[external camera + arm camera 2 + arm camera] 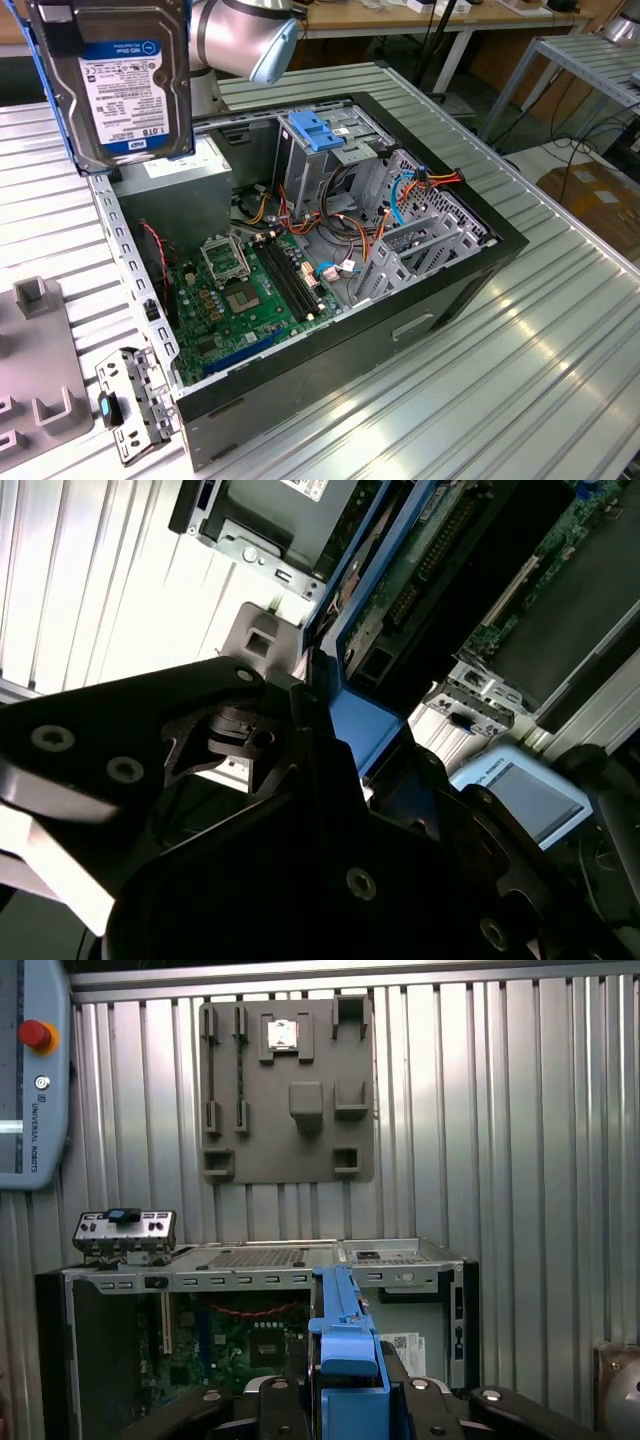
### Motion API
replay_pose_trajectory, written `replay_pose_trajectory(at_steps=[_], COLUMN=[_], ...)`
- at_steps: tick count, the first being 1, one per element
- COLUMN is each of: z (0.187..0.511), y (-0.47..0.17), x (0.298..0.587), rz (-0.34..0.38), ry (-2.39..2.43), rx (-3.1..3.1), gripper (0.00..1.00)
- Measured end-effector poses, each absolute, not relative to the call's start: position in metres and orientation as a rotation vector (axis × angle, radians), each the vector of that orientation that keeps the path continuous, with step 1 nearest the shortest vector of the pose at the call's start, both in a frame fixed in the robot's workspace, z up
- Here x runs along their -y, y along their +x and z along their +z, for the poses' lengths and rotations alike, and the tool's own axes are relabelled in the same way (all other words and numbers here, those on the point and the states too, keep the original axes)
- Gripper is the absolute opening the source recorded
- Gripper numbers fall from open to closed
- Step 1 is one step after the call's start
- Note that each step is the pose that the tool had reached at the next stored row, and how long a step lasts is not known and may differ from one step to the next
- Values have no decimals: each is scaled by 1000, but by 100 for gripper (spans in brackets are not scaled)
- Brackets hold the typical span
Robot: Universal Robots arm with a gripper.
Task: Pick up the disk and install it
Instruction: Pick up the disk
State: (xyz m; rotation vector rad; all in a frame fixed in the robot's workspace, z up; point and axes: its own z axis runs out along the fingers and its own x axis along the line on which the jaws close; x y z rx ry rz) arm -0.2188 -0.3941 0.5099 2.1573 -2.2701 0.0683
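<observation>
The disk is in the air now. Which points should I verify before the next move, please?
1. Grip: ok. The gripper is shut on the disk by its blue carrier.
2. Disk clear of the computer case: ok, it hangs above it.
3. Case open: ok.
4. Drive bay free: cannot tell.
5. Orange cables off the bay: cannot tell; they run close beside it.
</observation>
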Motion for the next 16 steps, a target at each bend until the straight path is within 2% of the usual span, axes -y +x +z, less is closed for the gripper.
replay_pose_trajectory(at_steps=[16], z=[507], y=[-154], x=[397], rz=[68], ry=[2157], rx=[2270], gripper=[37])
